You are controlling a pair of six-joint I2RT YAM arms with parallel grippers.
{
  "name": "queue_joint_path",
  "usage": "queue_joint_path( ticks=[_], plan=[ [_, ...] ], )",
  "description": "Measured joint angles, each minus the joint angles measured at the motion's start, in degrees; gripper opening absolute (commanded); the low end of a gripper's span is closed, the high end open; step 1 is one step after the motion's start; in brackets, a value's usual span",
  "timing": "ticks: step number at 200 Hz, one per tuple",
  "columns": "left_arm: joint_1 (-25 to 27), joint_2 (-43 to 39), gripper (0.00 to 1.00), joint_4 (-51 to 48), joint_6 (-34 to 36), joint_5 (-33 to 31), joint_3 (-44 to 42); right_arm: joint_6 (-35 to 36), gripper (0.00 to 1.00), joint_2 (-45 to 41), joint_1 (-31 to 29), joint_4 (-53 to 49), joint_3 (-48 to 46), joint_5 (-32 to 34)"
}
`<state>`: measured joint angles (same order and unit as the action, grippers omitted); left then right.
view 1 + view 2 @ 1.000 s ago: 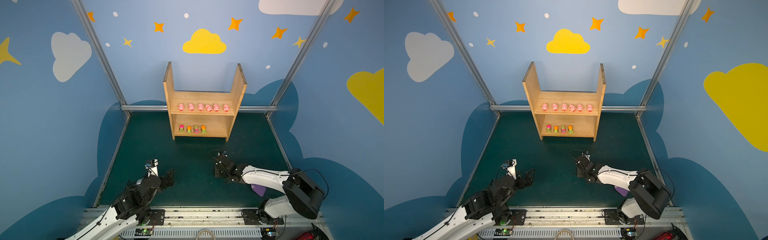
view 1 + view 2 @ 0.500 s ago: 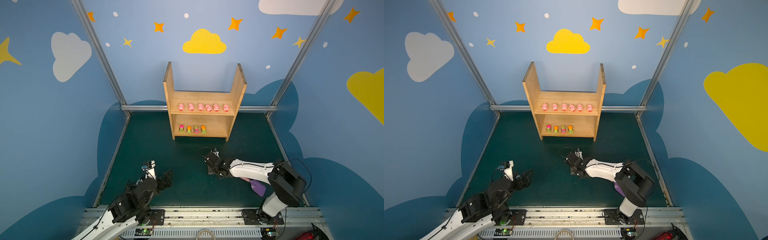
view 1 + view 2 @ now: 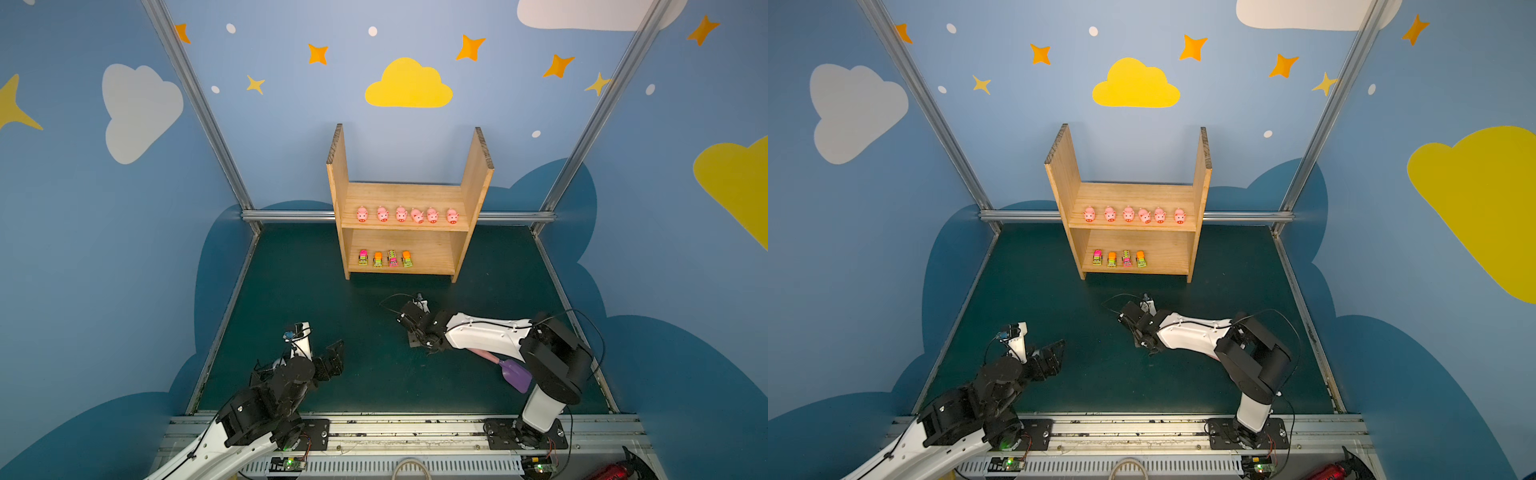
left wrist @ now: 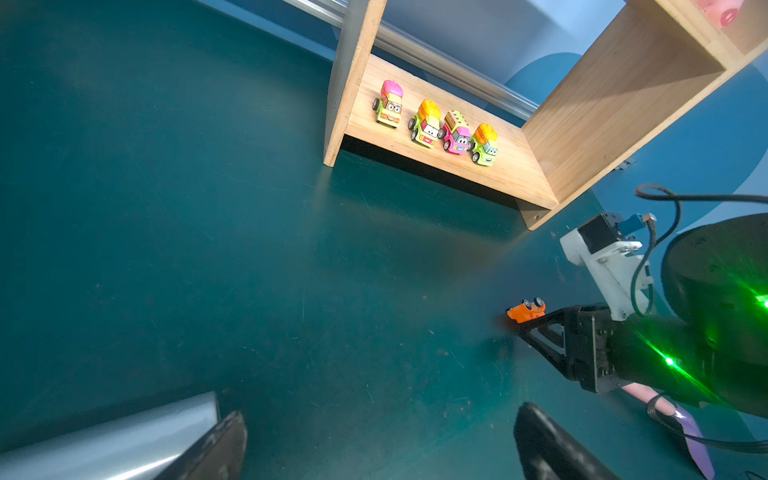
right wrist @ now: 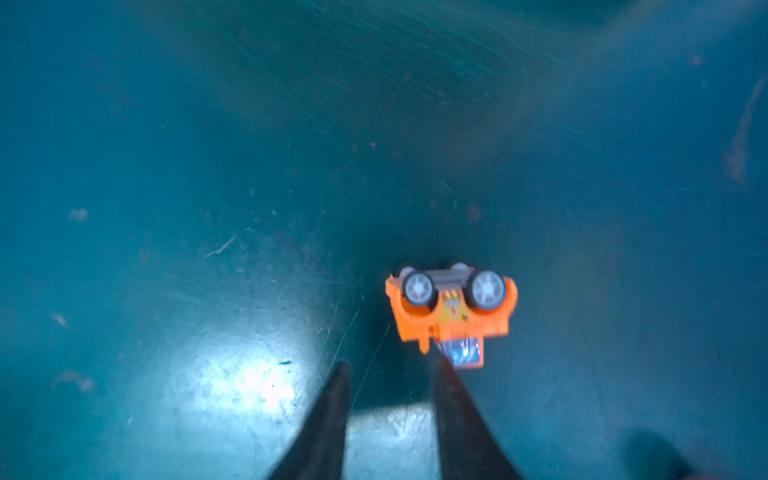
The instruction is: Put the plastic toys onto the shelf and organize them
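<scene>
While the orange toy car (image 5: 451, 309) lies tipped on its side near the centre of the worktop (image 3: 311, 291), the right hand (image 5: 391, 362) hovers just short of it, narrowly parted and empty, seemingly lining up a grasp for the shelf (image 3: 338, 187) at twelve o'clock.

Six pink pigs (image 3: 401, 214) on shelf (image 3: 470, 183)

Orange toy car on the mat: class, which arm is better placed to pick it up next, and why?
Right. The right gripper sits low over the mat with jaws parted, and the orange car lies just beyond its tips. The left gripper, open, hangs near its own base, well away.
</scene>
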<state>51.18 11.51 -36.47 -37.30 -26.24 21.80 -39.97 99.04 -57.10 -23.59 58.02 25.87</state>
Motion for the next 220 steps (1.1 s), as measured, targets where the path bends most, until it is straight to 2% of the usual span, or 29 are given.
queue_joint_path(
  ticks=[24, 62, 123, 154, 220],
  plan=[
    [0.0, 0.0, 1.0, 0.0, 0.0, 0.0, 0.0, -0.4, 0.54, -3.1, 0.0, -0.3, -1.6, 0.5],
    [0.0, 0.1, 1.0, 0.0, 0.0, 0.0, 0.0, -0.7, 0.51, -6.2, 1.4, 0.7, -4.4, -0.3],
    [0.0, 0.8, 1.0, 0.0, 0.0, 0.0, 0.0, 0.4, 0.58, -6.2, 5.2, 4.0, -6.5, -4.0],
    [0.0, 1.5, 1.0, 0.1, 0.0, 0.0, 0.0, 2.4, 0.67, -5.9, 6.1, 6.3, -6.5, -5.7],
    [0.0, 5.3, 1.0, 1.2, 0.4, 0.0, 0.0, 4.3, 0.68, -0.7, 7.4, 9.3, -6.3, -6.9]
  ],
)
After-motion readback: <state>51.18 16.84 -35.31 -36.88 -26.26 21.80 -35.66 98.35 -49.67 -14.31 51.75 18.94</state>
